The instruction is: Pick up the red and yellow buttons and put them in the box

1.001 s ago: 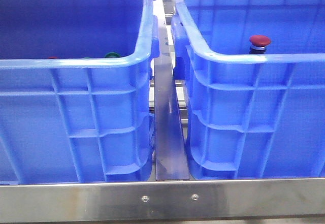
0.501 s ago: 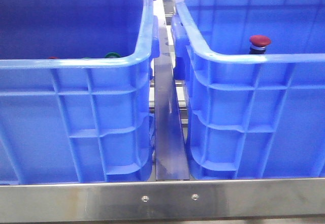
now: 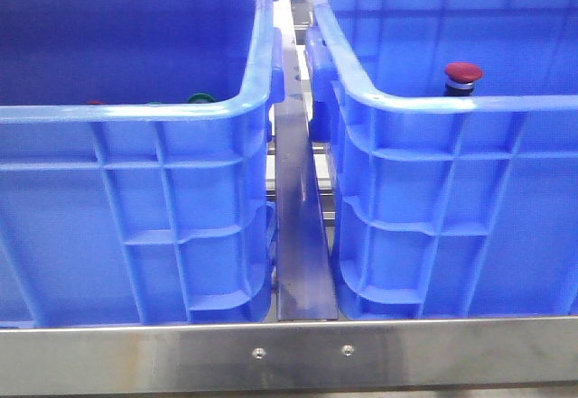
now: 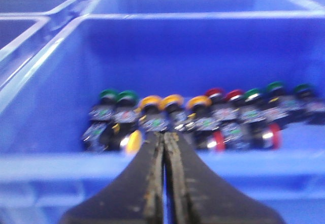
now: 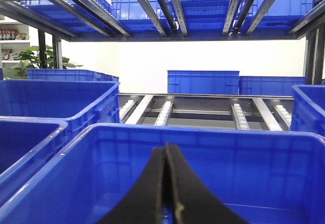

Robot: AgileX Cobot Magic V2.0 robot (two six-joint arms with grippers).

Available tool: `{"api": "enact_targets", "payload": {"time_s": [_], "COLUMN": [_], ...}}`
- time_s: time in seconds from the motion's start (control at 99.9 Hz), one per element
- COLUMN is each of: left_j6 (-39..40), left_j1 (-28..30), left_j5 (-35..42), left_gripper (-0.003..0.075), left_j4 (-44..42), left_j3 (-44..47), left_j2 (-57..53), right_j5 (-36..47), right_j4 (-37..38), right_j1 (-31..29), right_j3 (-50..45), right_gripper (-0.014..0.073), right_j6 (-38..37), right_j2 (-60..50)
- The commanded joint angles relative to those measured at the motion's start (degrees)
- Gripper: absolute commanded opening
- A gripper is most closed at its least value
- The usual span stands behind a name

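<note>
Blue moulded plastic fills nearly everything I see. From the front, two large ribbed crates stand side by side on a steel-edged counter (image 3: 289,357), with a metal rail (image 3: 302,236) running between them. The box (image 3: 452,208) on my right holds one button with a domed red cap (image 3: 462,75), upright, its dark body mostly hidden behind the near rim. In the crate on my left (image 3: 135,208), only a green cap (image 3: 200,98) and a sliver of red peek over the rim.

My left end effector (image 4: 164,137) hangs over the near wall of that left crate. Its two black fingers are pressed together with nothing between them. Beyond their tips a row of buttons lies against the far part of the crate floor: green caps (image 4: 118,96) at one end, three yellow caps (image 4: 171,101) in the middle, then red caps (image 4: 224,94) and more green. A few buttons lie on their sides. This view is blurred, so finer detail is lost.

My right end effector (image 5: 166,150) is also closed and empty, hovering above the near rim of a blue crate (image 5: 203,137) whose floor I can partly see. Further blue crates and a roller rack (image 5: 203,112) stand behind.
</note>
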State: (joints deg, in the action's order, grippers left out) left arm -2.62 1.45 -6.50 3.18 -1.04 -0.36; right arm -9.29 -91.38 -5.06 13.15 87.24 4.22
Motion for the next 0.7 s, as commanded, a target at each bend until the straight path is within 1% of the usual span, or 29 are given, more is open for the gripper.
{"api": "enact_targets", "payload": {"time_s": [0.0, 0.02, 0.04, 0.12, 0.691], "left_j6": [-1.7, -1.7, -1.7, -1.7, -1.7], "left_j1": [1.4, 1.6, 1.8, 2.4, 2.5], "left_j5": [10.2, 9.7, 7.1, 6.2, 6.1], "left_gripper": [-0.002, -0.002, -0.002, -0.002, -0.002], "left_j4": [2.9, 3.0, 3.0, 2.9, 2.6], "left_j3": [2.3, 2.3, 2.1, 2.2, 2.2], "left_j2": [-1.7, -1.7, -1.7, -1.7, -1.7], "right_j5": [-0.3, -0.3, -0.3, -0.4, -0.3], "right_j4": [-1.2, -1.2, -1.2, -1.2, -1.2], "right_j1": [-0.2, -0.2, -0.2, -0.2, -0.2], "right_j3": [1.5, 1.5, 1.5, 1.5, 1.5], "right_gripper": [-0.0068, -0.0068, -0.0068, -0.0068, -0.0068], "right_j6": [0.4, 0.4, 0.4, 0.4, 0.4], "right_j2": [0.6, 0.6, 0.6, 0.6, 0.6]}}
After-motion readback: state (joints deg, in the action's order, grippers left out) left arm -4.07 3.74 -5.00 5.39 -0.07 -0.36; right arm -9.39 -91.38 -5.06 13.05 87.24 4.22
